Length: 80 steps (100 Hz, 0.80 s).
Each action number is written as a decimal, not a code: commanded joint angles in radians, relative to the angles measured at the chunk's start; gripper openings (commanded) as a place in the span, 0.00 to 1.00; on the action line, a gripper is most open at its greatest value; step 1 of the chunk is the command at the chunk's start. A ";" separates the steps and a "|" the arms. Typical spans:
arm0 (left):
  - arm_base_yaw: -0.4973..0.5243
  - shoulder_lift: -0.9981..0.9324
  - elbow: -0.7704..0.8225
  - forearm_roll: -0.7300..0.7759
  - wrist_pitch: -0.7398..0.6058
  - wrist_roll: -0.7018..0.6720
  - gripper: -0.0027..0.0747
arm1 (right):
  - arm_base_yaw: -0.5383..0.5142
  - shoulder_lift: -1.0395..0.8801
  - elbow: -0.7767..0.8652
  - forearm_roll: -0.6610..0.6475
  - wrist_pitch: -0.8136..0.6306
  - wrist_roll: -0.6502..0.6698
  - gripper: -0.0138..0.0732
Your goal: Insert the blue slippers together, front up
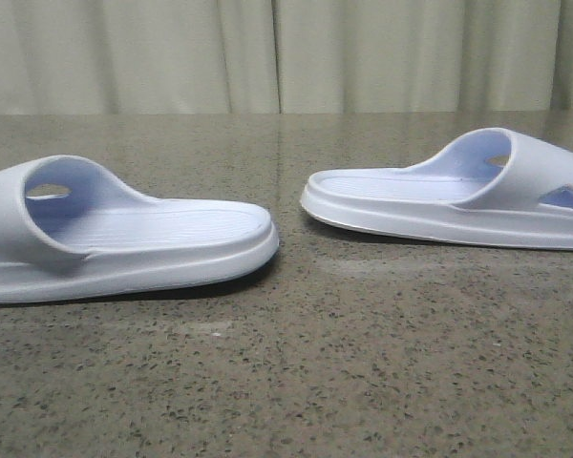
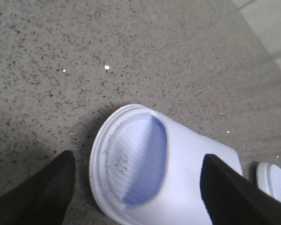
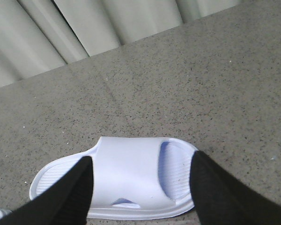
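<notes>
Two pale blue slippers lie flat on a speckled grey table point(image 1: 296, 382), soles down, with a clear gap of bare table between them. In the front view the left slipper point(image 1: 124, 234) lies lengthwise across the picture, from side to side. Its strap end is at the far left and its open flat end points toward the middle. The right slipper point(image 1: 458, 196) sits a bit farther back and also lies from side to side. Its strap is on the right and its flat end points toward the middle too, so the two flat ends face each other. Each strap has a small cut-out hole in its side. Behind the table hangs a pale curtain point(image 1: 286, 52). In the left wrist view the left gripper point(image 2: 140, 187) hangs over the left slipper point(image 2: 145, 164), its two black fingers point(image 2: 47, 192) spread wide on either side of it and holding nothing. In the right wrist view the right gripper point(image 3: 140, 187) hangs over the right slipper point(image 3: 126, 173) near the strap, its black fingers point(image 3: 70, 197) spread wide as well and holding nothing.
</notes>
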 commanded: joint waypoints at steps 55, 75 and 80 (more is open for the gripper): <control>-0.005 0.179 -0.029 -0.135 -0.085 -0.007 0.63 | 0.000 0.011 -0.035 0.004 -0.109 0.003 0.60; -0.005 0.204 -0.029 -0.163 -0.085 0.002 0.60 | 0.000 0.027 -0.035 0.004 -0.118 0.003 0.60; -0.005 0.209 -0.030 -0.164 -0.083 0.002 0.59 | 0.000 0.035 -0.035 0.004 -0.121 0.003 0.60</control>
